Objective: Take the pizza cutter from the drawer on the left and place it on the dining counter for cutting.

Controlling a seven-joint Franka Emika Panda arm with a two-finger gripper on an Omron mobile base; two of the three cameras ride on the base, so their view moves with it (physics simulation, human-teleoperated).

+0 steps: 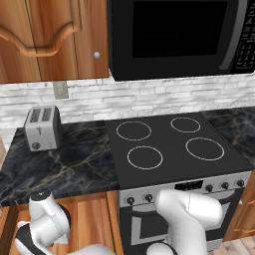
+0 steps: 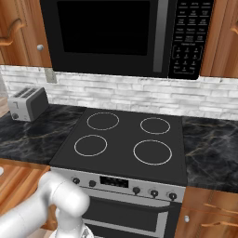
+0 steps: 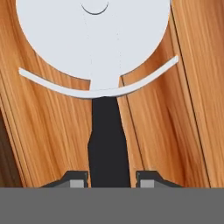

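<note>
The jaws were closed on the pizza cutter (image 3: 103, 83), its dark handle pinched between the 2 fingertips (image 3: 75, 179), the pale round blade pointing away over the wooden floor of the drawer (image 3: 48, 131). The grasp step looked done. Next would be lifting it clear and carrying it to the dining tabletop.

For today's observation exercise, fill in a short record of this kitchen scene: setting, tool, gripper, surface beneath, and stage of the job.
setting: black four-ring stove, silver toaster on black marble worktop
tool: pizza cutter with round pale-grey wheel and black handle
gripper: two-finger gripper, dark tips either side of the handle, shut on it
surface beneath: warm-brown wooden drawer
stage: cutter gripped, not yet on the dining counter
</note>
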